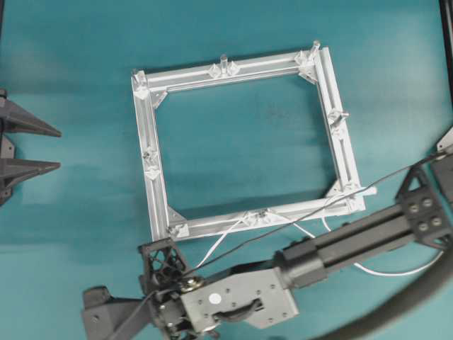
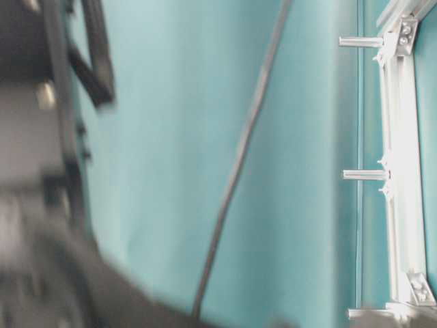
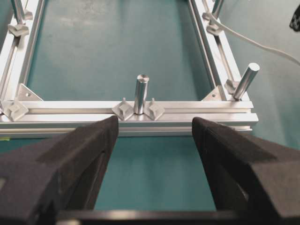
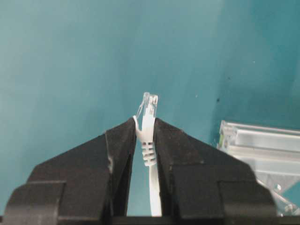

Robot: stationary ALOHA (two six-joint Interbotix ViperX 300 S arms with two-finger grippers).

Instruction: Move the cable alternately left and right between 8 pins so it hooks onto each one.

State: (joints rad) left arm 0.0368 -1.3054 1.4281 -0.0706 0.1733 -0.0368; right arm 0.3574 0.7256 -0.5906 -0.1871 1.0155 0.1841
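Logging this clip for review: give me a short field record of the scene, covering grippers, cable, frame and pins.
right gripper: shut on the cable's plug, clear tip sticking out past the fingertips
left gripper: open, holding nothing, facing the frame's near bar
cable: white, running from the frame's near bar toward the right gripper
frame: silver rectangle lying flat on the teal table
pins: upright on the frame bars

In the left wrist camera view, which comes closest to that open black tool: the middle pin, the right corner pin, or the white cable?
From the left tool:
1. Middle pin, straight ahead on the near bar.
2. Right corner pin, ahead to the right.
3. Cable, farther back on the right.
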